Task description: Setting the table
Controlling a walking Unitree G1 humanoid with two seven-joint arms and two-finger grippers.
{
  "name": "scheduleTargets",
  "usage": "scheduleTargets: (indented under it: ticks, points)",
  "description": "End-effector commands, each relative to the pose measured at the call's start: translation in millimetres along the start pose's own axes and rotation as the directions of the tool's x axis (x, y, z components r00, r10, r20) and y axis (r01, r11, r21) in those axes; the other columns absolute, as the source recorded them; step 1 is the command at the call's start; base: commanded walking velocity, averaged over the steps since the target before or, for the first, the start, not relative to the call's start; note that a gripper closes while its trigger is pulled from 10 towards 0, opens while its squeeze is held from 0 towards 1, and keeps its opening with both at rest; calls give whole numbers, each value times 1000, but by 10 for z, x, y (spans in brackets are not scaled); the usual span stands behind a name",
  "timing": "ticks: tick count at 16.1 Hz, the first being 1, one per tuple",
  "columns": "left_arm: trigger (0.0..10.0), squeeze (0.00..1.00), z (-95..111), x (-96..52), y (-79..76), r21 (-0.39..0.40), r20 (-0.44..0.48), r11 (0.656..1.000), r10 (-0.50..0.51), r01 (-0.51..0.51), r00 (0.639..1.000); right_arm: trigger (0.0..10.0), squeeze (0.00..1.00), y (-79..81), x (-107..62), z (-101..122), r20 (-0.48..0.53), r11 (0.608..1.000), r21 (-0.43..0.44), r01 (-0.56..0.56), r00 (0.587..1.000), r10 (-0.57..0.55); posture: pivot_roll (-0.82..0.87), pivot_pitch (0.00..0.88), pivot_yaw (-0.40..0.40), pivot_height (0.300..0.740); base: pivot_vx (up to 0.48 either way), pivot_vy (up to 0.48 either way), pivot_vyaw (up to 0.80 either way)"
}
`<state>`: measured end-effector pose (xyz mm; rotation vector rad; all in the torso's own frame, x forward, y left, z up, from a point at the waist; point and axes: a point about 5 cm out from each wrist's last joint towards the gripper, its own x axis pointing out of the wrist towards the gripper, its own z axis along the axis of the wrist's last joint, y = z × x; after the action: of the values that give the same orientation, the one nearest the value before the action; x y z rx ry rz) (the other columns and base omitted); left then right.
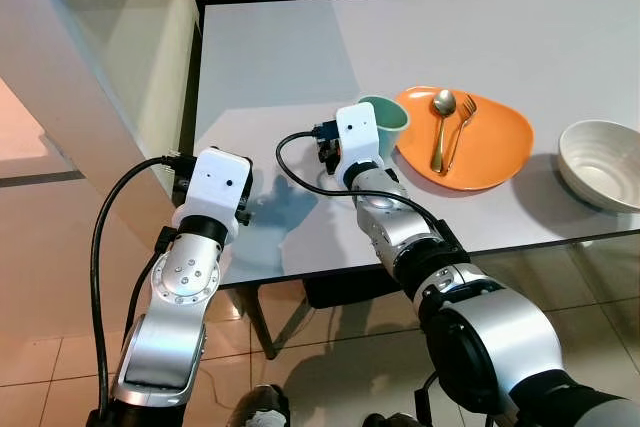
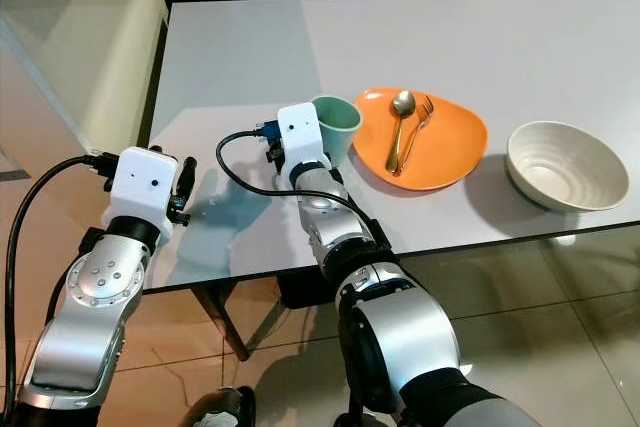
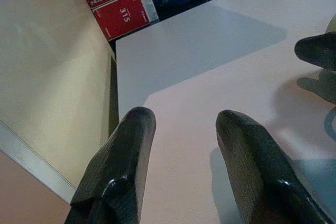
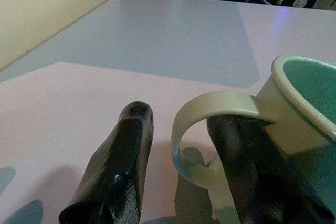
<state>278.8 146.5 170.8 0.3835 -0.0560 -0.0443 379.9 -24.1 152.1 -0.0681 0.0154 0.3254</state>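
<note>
Right end effector [image 4: 181, 182] at the pale green glazed ceramic mug [image 4: 294, 129], fingers spread a moderate gap; one black finger [image 4: 247, 166] is threaded through the mug's loop handle [image 4: 210, 124], the other finger [image 4: 121, 166] sits outside the loop, so the handle strap lies between them, not yet pinched as far as can be told. Left end effector [image 3: 181, 171] hovers low over the near-left part of the pale grey counter [image 1: 290, 47], fingers moderately apart, holding nothing. Mug stands upright on the counter near its front edge, just beside the left rim of the orange oval plate [image 1: 495, 142], possibly touching it, can't tell. Judgement: mug looks rigid, glazed and slick, fairly light when empty, chips or breaks if knocked; handle is the take-hold point, squeeze across the strap close to the body so it doesn't swing, lift straight up to clear the plate rim. Risk: thin handle on smooth pads may rotate, mug could tilt. Further out, on the plate, a gold metal spoon [image 1: 441, 127] and a gold metal fork [image 1: 462, 129] lie side by side. To the right, well apart from the mug, a white ceramic bowl [image 1: 600, 162] stands empty. Far beyond the counter, red cardboard boxes [image 3: 118, 6] by the wall.
</note>
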Motion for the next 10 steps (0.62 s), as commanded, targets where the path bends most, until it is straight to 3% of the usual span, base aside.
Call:
scheduleTargets:
  ticks: [1,10]
  points:
    - [10000,0,-10,18,-11,2,-1,1000,0,0,1000,10000,0,100,-32,-83,-23,1000,16,-23,999,24,273,108,-17,740,0,0,0]
    - [10000,0,0,30,-28,-3,9,1000,-8,8,1000,10000,8,118,-59,-179,-71,1000,6,-25,997,26,272,110,-14,740,0,0,0]
